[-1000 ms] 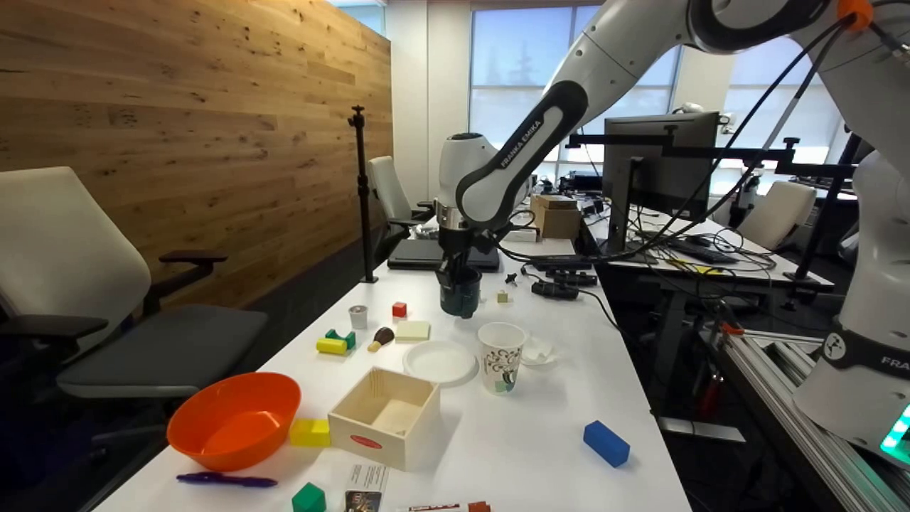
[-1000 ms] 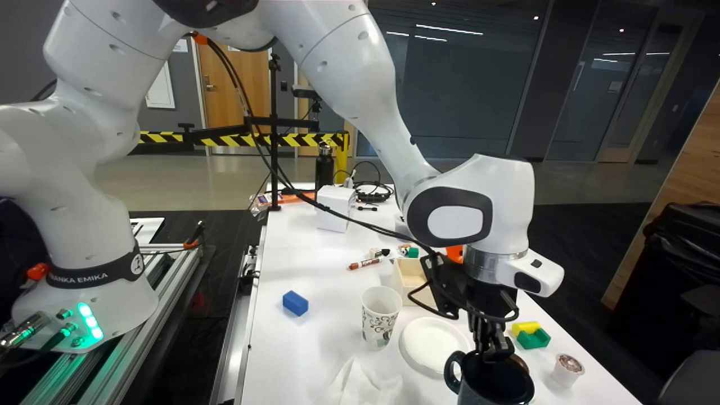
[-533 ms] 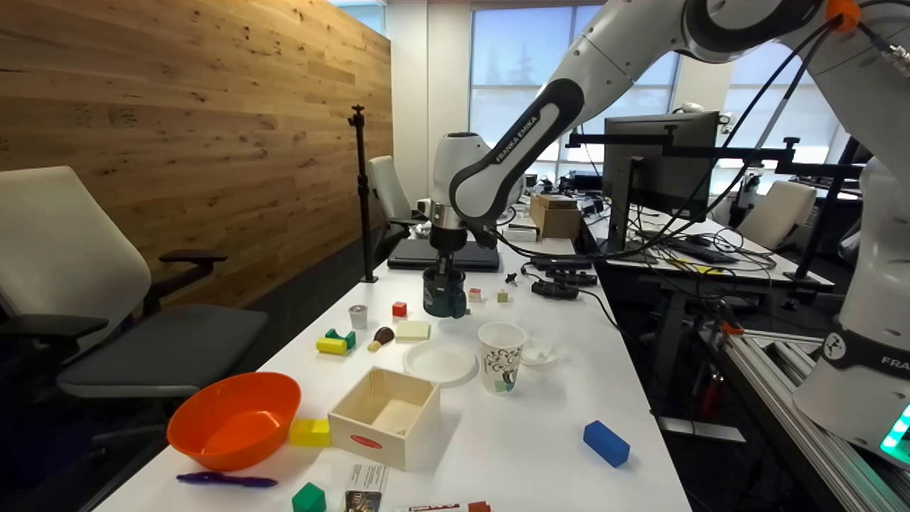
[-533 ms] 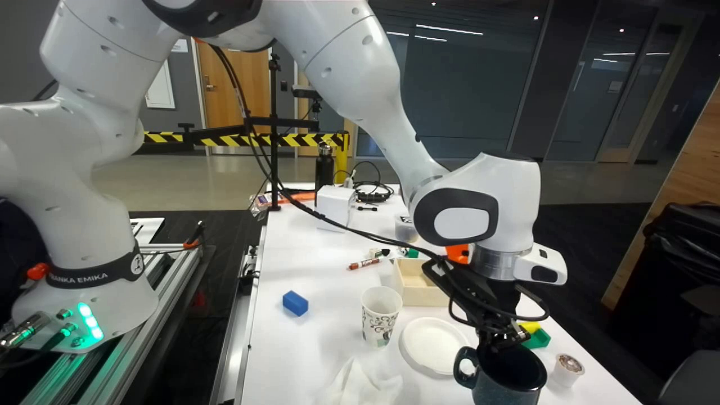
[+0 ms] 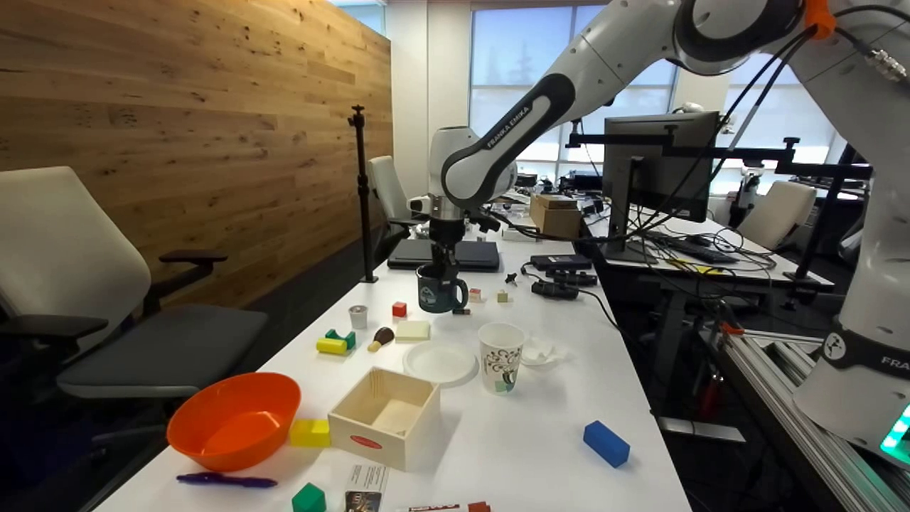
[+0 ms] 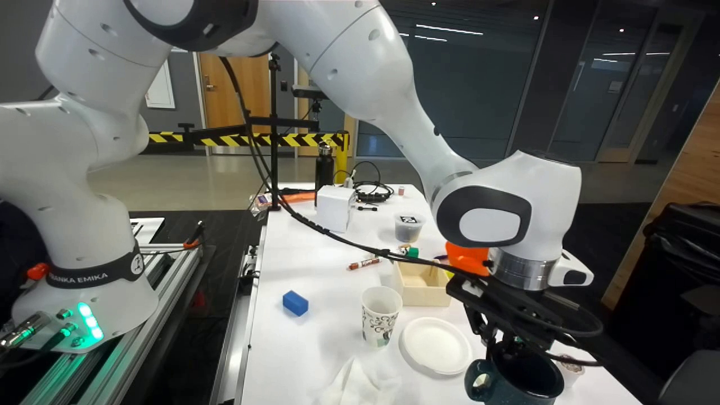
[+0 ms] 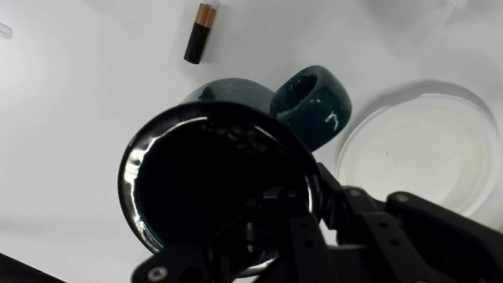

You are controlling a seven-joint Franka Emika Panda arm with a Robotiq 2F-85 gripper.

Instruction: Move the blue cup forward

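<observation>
The blue cup (image 5: 439, 290) is a dark navy, almost black mug with a side handle. It also shows in an exterior view (image 6: 520, 382), cut by the bottom edge, and in the wrist view (image 7: 232, 92). My gripper (image 7: 312, 192) is shut on the cup's rim, one finger inside the cup and one outside. In the wrist view the handle points up and right, towards the white plate (image 7: 424, 149). The cup looks nearly upright. I cannot tell whether its base touches the table. The gripper also shows above the cup in an exterior view (image 5: 446, 267).
A white patterned cup (image 5: 501, 359), a wooden box (image 5: 384, 419), an orange bowl (image 5: 234, 419) and a blue block (image 5: 606, 444) stand on the table. A battery (image 7: 200, 33) lies beside the mug. A crumpled tissue (image 6: 360, 385) and a small red cube (image 5: 399, 309) lie nearby.
The gripper and the cup have moved together, left in one exterior view and right in the other. The cup has turned, so its handle now shows at its right side beside the battery.
</observation>
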